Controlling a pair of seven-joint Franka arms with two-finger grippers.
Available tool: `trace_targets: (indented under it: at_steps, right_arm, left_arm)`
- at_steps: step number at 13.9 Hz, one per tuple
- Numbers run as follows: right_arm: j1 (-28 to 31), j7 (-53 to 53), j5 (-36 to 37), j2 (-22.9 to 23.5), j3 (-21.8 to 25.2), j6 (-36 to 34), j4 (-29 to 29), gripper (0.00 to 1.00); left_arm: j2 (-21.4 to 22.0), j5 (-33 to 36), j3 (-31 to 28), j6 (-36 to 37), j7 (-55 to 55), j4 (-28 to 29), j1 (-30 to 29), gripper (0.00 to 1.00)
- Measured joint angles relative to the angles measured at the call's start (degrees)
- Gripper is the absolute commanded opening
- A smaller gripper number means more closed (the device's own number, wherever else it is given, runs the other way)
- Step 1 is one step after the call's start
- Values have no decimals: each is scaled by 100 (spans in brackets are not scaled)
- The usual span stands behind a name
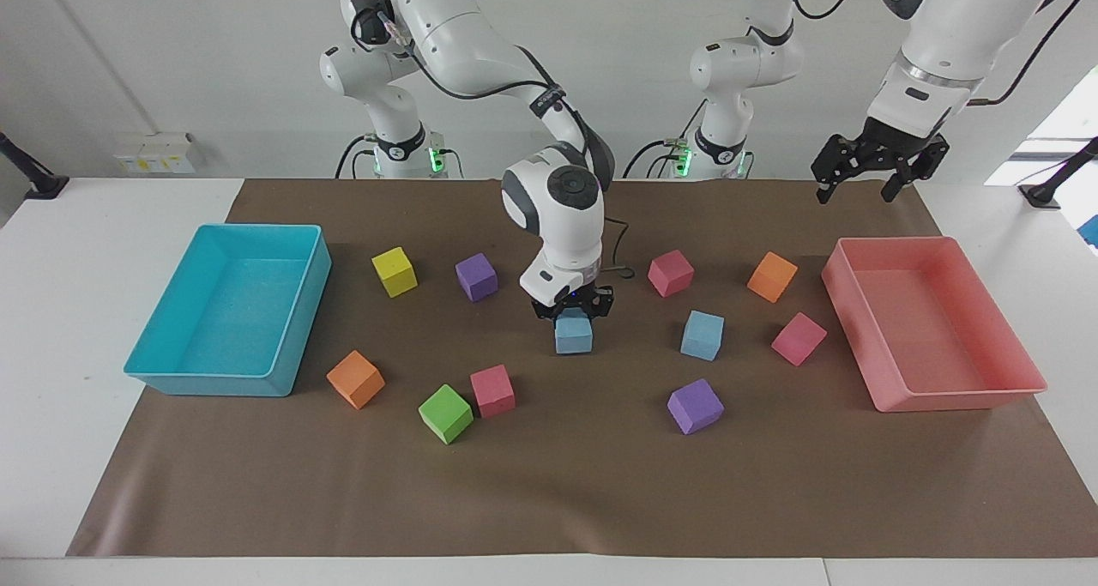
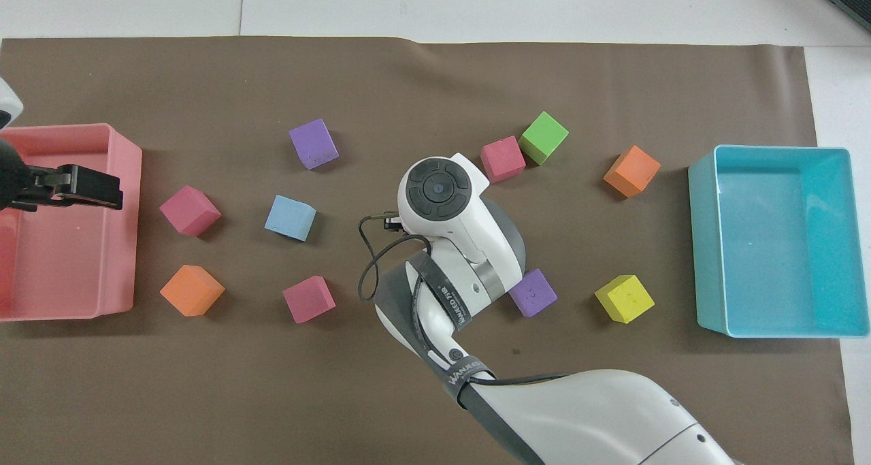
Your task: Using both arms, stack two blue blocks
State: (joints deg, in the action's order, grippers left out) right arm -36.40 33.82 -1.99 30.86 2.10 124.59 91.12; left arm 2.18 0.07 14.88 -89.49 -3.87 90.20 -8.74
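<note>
My right gripper (image 1: 573, 317) is shut on one light-blue block (image 1: 573, 335), held low over the middle of the mat. In the overhead view that block is hidden under the right arm's wrist (image 2: 439, 187). The second blue block (image 1: 702, 335) (image 2: 290, 217) lies on the mat toward the left arm's end, a short gap from the held one. My left gripper (image 1: 856, 193) hangs open and empty in the air, over the pink tray, and the left arm waits.
A turquoise tray (image 1: 214, 386) stands at the right arm's end. Purple (image 1: 476, 277), yellow (image 1: 395, 271), orange (image 1: 355, 378), green (image 1: 445, 413) and pink (image 1: 492, 390) cubes lie around the held block; pink (image 1: 670, 273), orange (image 1: 771, 276), pink (image 1: 798, 338) and purple (image 1: 695, 406) cubes surround the other.
</note>
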Motion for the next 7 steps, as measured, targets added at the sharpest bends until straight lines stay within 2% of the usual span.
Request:
trace_targets:
  at_steps: [7]
  right_arm:
    - [-78,-187,0,0,-5,69,78,0]
  left_arm:
    - [0,0,2,0,0,0,0,100]
